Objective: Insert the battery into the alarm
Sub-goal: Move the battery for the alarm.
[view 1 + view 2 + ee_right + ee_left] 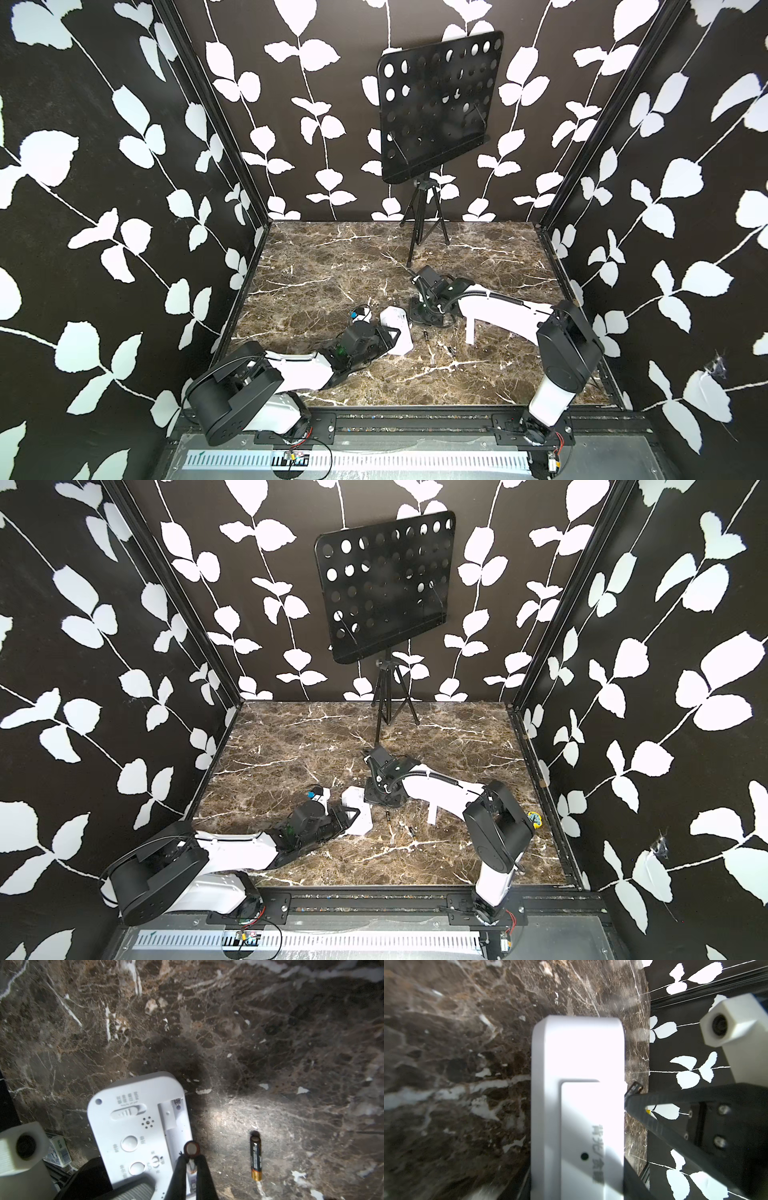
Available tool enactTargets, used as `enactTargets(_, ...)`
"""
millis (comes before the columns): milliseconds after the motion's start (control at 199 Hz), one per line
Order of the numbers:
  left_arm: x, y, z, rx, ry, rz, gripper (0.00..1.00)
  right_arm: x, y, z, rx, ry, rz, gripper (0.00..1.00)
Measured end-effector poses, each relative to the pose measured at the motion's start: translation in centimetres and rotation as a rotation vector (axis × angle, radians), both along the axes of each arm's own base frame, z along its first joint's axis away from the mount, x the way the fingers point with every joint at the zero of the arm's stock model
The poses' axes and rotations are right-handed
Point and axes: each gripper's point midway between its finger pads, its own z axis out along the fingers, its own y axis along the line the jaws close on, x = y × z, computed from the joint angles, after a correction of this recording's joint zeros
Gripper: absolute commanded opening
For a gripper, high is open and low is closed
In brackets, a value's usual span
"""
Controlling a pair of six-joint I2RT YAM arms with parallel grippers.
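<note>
The white alarm (400, 337) is held back-up above the marble, and my left gripper (388, 338) is shut on its two sides. In the left wrist view the alarm (577, 1076) fills the space between the dark fingers (632, 1178). The alarm's back (137, 1126) shows buttons, a slider and an open battery slot (173, 1124). My right gripper (192, 1160) is shut on a battery (192, 1149), which stands end-on to the camera over the near end of that slot. In both top views the right gripper (424, 309) (382, 798) points down beside the alarm (359, 814).
A second battery (255, 1157) lies on the marble next to the alarm, and two show as small dark sticks (426, 333) (451, 350). A small blue-patterned box (59, 1152) (359, 313) sits behind the left gripper. A music stand (436, 108) on a tripod stands at the back.
</note>
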Motion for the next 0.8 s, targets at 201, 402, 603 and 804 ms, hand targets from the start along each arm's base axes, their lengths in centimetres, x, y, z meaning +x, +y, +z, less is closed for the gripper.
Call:
enactTargets(201,-1.2,1.6,-1.1,0.078,0.049,0.002,0.79,-1.3,-0.1,0.0,-0.001,0.052,0.046,0.00)
enactTargets(402,-1.6,2.4,-1.3,0.114,0.060,0.006,0.81,-1.1,1.0,1.5,0.036,0.046,0.069,0.01)
enactTargets(603,-2.0,4.0,-1.0,0.159,0.058,0.033,0.81,2.1,1.4,2.8,0.001,-0.033,0.074,0.19)
enactTargets(804,-2.2,5.9,0.6,0.219,0.013,0.057,0.80,8.1,-2.7,2.3,-0.071,-0.089,-0.033,0.28)
